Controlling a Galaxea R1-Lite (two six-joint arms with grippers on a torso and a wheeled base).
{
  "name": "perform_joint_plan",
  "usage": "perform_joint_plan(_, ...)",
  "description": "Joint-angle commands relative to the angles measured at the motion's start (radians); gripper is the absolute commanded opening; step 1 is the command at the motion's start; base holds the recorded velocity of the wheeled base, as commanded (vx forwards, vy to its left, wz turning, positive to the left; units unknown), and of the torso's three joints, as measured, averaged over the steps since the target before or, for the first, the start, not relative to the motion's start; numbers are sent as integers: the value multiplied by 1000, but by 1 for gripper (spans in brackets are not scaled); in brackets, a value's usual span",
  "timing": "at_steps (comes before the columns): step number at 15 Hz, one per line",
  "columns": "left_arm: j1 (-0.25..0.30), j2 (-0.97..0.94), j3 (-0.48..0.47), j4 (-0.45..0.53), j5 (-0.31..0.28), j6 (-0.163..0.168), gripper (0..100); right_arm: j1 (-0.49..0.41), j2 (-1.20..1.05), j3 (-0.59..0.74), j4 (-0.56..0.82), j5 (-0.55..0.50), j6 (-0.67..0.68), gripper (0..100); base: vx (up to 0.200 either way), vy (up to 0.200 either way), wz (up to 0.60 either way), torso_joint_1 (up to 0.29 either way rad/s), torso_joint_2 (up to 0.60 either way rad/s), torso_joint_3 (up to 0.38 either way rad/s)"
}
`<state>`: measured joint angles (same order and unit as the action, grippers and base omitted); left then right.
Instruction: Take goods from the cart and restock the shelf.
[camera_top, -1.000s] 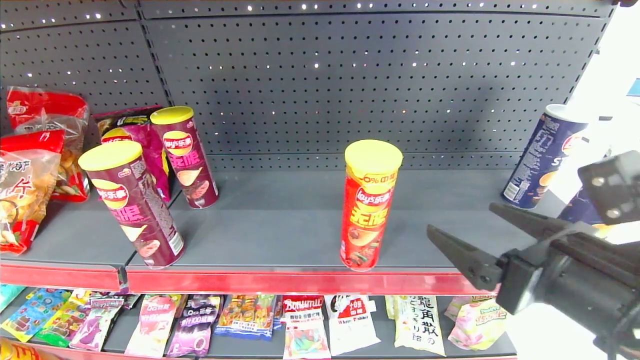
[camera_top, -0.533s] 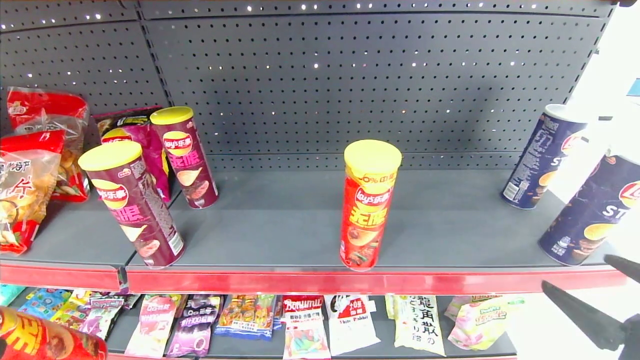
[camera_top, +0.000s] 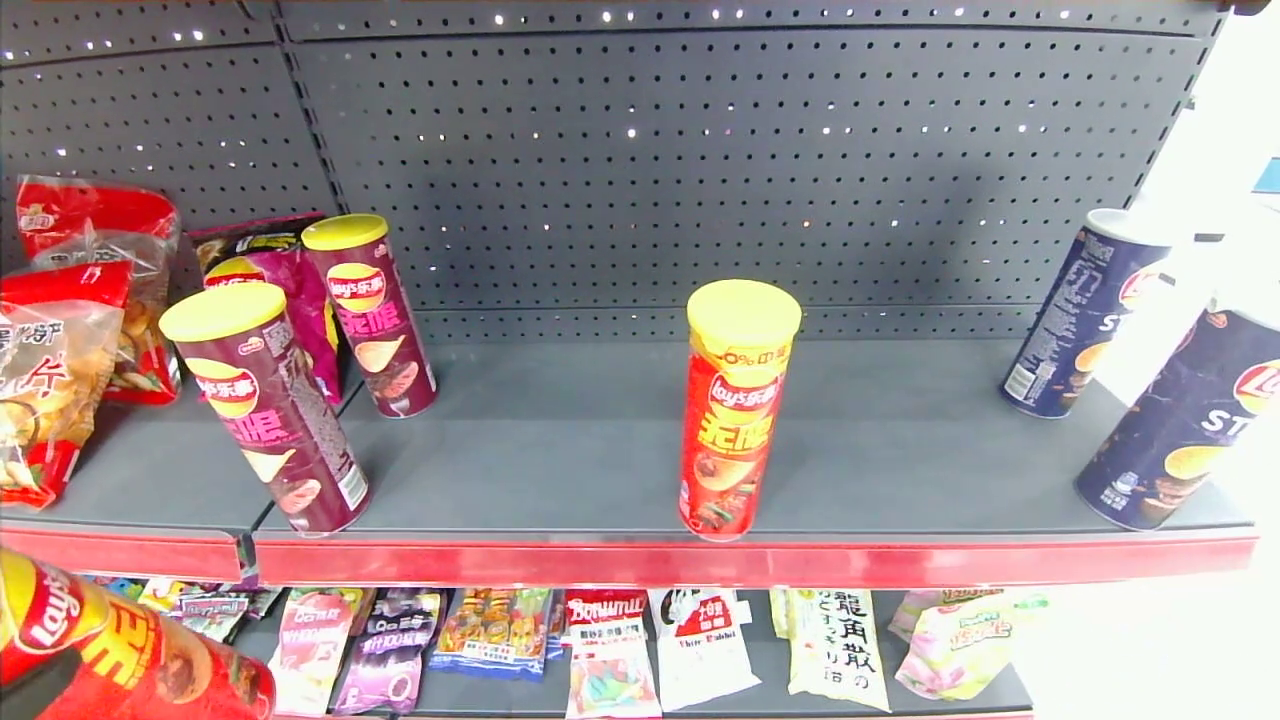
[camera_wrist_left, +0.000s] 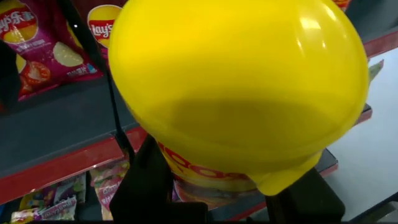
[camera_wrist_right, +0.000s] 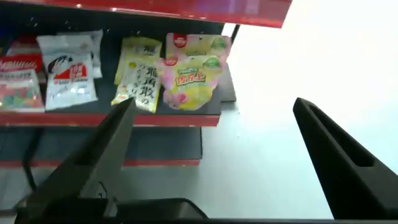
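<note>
A red chip can (camera_top: 120, 660) with a yellow lid (camera_wrist_left: 236, 81) rises at the lower left of the head view, below the shelf's (camera_top: 560, 450) red front edge. My left gripper (camera_wrist_left: 224, 186) is shut on it, with dark fingers (camera_wrist_left: 146, 180) on both sides of the can body. On the shelf another red can (camera_top: 738, 410) stands upright in the middle. My right gripper (camera_wrist_right: 213, 106) is open and holds nothing. It faces the lower shelf's snack bags (camera_wrist_right: 186, 74).
Two purple cans (camera_top: 265, 410) (camera_top: 370, 315) stand at the shelf's left beside red snack bags (camera_top: 60, 330). Two dark blue cans (camera_top: 1085, 315) (camera_top: 1175, 420) stand at the right end. Bare shelf lies either side of the middle red can. A pegboard back wall (camera_top: 700, 160) closes the rear.
My right gripper has dropped down and to the right, out of the head view, uncovering the front blue can. The red can in my left gripper has risen into the lower left corner.
</note>
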<state>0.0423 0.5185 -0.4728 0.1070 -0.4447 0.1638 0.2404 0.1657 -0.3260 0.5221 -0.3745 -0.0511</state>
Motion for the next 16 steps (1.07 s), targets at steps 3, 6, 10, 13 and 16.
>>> perform_joint_plan(3,1,26,-29,0,-14,-9,0,-15,-69,136,-171,-66,16,100,0,0,0,0,0,0)
perform_joint_plan(6,1,26,-43,0,-16,-13,0,-15,-69,137,-171,-64,16,100,0,0,0,0,0,0)
perform_joint_plan(10,1,21,-49,0,-14,-13,0,-15,-69,137,-171,-61,11,100,0,0,-600,0,4,2)
perform_joint_plan(13,2,20,-56,0,-8,-15,0,-15,-69,137,-171,-54,11,100,0,0,-200,2,2,-1)
perform_joint_plan(16,2,28,-64,0,-3,-23,0,-15,-69,148,-185,-38,19,100,0,0,0,0,0,0)
